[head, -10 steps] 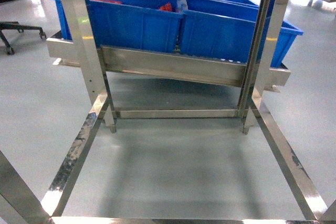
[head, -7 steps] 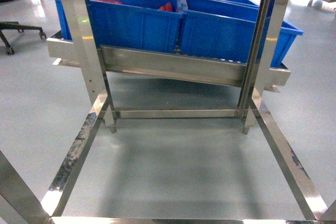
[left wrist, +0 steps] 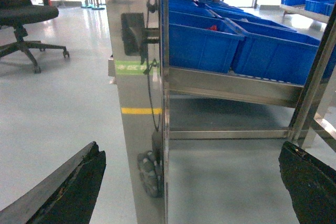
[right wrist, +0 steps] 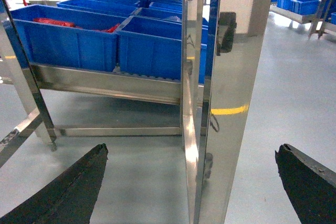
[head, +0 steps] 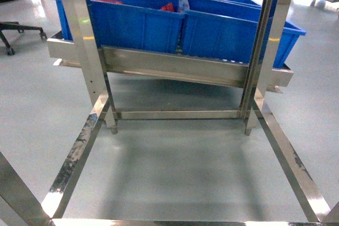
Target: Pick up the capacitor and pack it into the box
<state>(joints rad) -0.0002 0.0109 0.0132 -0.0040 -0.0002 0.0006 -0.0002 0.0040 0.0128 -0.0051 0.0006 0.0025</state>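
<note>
Left gripper (left wrist: 189, 182) is spread wide, its dark fingers (left wrist: 68, 187) sitting at the lower left and lower right corners of the left wrist view with nothing between them; right gripper (right wrist: 191, 182) is likewise spread and empty, fingers (right wrist: 63, 192) at both lower corners of its view. Nothing has changed over the last fraction of a second: the head view matches the earlier frames, same rack (head: 175, 67), same blue bins (head: 137, 25), so I judge the robot is parked or barely moving and the pick has not begun. Neither arm shows in the head view, so both seem held low and back, wrists aimed level at the rack posts (left wrist: 136, 77) rather than down into a bin. No capacitor is identifiable; red-orange bits (head: 168, 7) sit in a bin at upper centre of the head view, too small to tell what they are. The box is not in any view. Floor (head: 175, 168) fills the lower frame inside the steel base frame. An office chair (left wrist: 23, 9) stands at upper left of the left wrist view. Next, probably, an arm must lift to bin height.
</note>
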